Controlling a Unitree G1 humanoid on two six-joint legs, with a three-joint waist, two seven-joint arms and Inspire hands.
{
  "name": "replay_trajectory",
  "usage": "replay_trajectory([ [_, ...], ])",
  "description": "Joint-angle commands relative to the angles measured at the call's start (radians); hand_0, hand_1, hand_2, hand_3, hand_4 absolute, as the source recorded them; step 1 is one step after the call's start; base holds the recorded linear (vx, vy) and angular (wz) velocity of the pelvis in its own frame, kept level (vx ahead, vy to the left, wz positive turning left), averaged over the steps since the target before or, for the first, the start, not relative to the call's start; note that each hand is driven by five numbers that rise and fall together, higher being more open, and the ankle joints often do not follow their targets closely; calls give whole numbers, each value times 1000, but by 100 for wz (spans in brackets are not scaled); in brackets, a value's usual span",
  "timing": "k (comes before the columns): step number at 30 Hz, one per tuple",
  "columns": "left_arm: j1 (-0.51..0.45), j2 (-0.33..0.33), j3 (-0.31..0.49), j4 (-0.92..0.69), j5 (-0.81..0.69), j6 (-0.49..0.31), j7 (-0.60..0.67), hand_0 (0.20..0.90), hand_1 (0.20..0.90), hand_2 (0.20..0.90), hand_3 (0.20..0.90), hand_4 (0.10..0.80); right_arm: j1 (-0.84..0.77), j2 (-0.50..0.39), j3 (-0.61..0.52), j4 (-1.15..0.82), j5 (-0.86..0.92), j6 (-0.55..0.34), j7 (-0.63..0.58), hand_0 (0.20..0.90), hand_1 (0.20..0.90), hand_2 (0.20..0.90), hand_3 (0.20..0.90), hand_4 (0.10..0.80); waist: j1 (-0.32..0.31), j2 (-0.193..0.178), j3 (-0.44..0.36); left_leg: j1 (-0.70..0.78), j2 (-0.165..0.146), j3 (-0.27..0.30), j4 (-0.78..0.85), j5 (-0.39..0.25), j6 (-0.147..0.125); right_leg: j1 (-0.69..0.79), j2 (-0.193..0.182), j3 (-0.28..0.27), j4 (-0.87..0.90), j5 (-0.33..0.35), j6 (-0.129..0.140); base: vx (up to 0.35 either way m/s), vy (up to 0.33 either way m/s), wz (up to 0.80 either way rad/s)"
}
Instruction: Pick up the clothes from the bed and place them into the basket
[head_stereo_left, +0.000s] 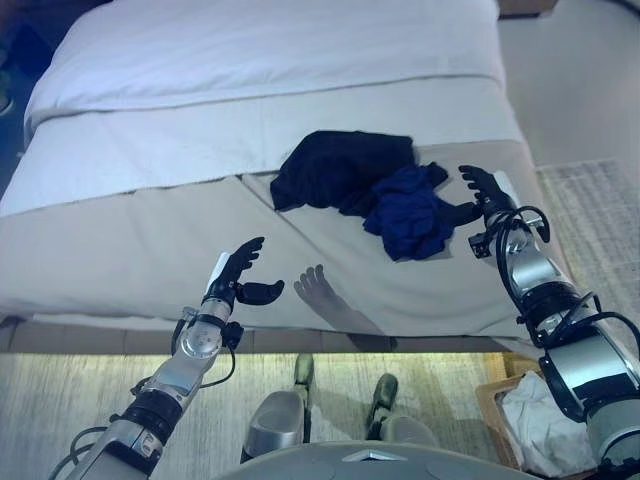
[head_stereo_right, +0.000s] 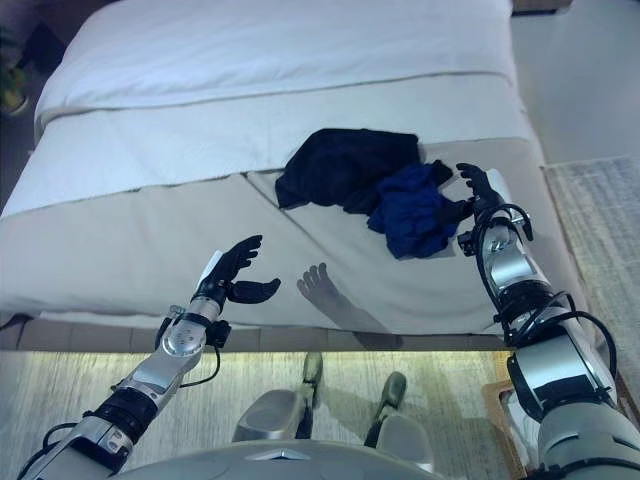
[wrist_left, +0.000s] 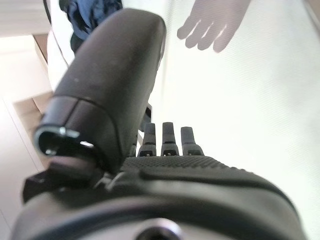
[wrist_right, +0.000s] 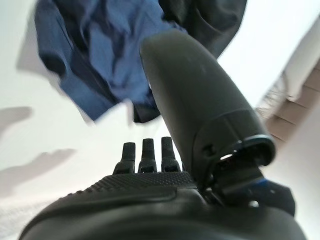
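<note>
Left hand (head_stereo_left: 238, 272) hovers over the near edge of the bed (head_stereo_left: 150, 230), fingers loosely spread, thumb out, holding nothing; well apart from the clothes. Bare beige bedcover below it.

Black garment (head_stereo_left: 335, 168) lies crumpled mid-bed, right of centre, with the blue garment (head_stereo_left: 410, 215) bunched against and partly over its right side. Both touch, so a pull on one may drag the other.

Right hand (head_stereo_left: 487, 198) hovers well above the bed near the blue garment's right edge, fingers extended and relaxed, thumb pointing toward the cloth, nothing gripped; not touching the fabric.

Basket (head_stereo_left: 495, 400) shows on the floor at lower right beside the bed, with white cloth (head_stereo_left: 535, 415) already in it.

Handling, as a judgement: both pieces look light, soft and floppy, not fragile, no slip risk, but they will drape and trail. Best hold looks like a raised fold on the thick bunched middle of the blue garment, closing fingers deep into it rather than pinching a thin edge.
</note>
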Motion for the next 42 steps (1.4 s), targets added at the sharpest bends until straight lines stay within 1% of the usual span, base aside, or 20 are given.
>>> replay_trajectory([
  [1,-97,40,34,-76,-29,-142,40,900,900,900,900,800,-188,-87,36,-6,4,-36,-28,900,900,900,900,800,16,9,97,-41,-45,-30,96,-99,-3,-61,-15,42,222,-127,-41,-71,49,22],
  [5,-99,37,23,-101,-41,-166,48,900,900,900,900,800,-201,-99,47,74,-23,-11,-16,900,900,900,900,800,37,26,159,-90,-55,-43,157,-106,3,-99,-36,13,285,-141,-45,-3,36,15],
  [10,-99,46,11,-137,-47,-179,55,900,900,900,900,800,-251,-101,75,137,-26,40,8,900,900,900,900,800,60,44,215,-155,-79,-59,219,-110,16,-160,-51,-1,351,-151,-45,-11,-2,6],
  [14,-100,45,-3,-153,-48,-192,64,900,900,900,900,800,-281,-94,100,162,-38,71,39,900,900,900,900,800,67,54,226,-198,-89,-56,238,-113,25,-210,-62,1,384,-156,-41,-1,14,3],
  [19,-108,48,-20,-209,-46,-186,102,900,900,900,900,800,-300,-91,109,174,-21,66,30,900,900,900,900,800,78,69,226,-307,-106,-53,310,-129,42,-325,-84,-9,483,-181,-46,-32,28,2],
  [22,-114,45,-28,-220,-43,-176,114,900,900,900,900,800,-323,-88,108,188,-23,63,20,900,900,900,900,800,84,75,226,-343,-114,-58,343,-138,45,-359,-95,-12,524,-194,-50,-11,8,1],
  [23,-114,44,-32,-226,-43,-174,119,900,900,900,900,800,-336,-91,110,191,-25,62,12,900,900,900,900,800,87,79,226,-359,-117,-60,359,-142,47,-376,-101,-11,543,-199,-51,41,-9,3],
  [24,-108,45,-38,-233,-43,-169,125,900,900,900,900,800,-352,-94,117,189,-22,64,-20,900,900,900,900,800,91,80,226,-362,-125,-61,387,-180,48,-387,-110,5,587,-239,-44,34,-7,4],
  [29,-84,52,-35,-263,-41,-150,133,900,900,900,900,800,-400,-117,92,180,26,95,-134,900,900,900,900,800,101,95,226,-420,-136,-54,467,-214,52,-439,-128,-2,681,-279,-56,-5,7,8],
  [32,-54,52,-36,-280,-37,-152,141,900,900,900,900,800,-444,-128,70,165,82,97,-207,900,900,900,900,800,108,107,226,-441,-142,-52,498,-229,53,-461,-133,2,722,-300,-63,11,38,12],
  [35,-32,55,-34,-295,-36,-151,147,900,900,900,900,800,-468,-133,48,140,133,86,-251,900,900,900,900,800,111,114,226,-454,-143,-49,517,-237,54,-475,-136,5,751,-313,-67,13,41,4],
  [36,-26,55,-33,-296,-38,-152,147,900,900,900,900,800,-475,-135,40,135,146,73,-264,571,571,571,516,416,111,116,226,-457,-144,-48,525,-241,54,-479,-136,8,762,-317,-69,21,31,3],
  [37,-20,55,-29,-297,-41,-154,144,900,900,900,900,800,-483,-139,34,129,153,68,-272,300,300,300,200,100,112,117,226,-458,-146,-48,531,-245,55,-481,-137,10,769,-322,-70,32,34,5],
  [42,1,62,-27,-303,-37,-166,144,900,900,900,900,800,-486,-151,20,94,149,61,-287,300,300,300,200,100,109,112,226,-446,-145,-42,544,-257,56,-465,-138,13,764,-320,-68,29,13,4],
])
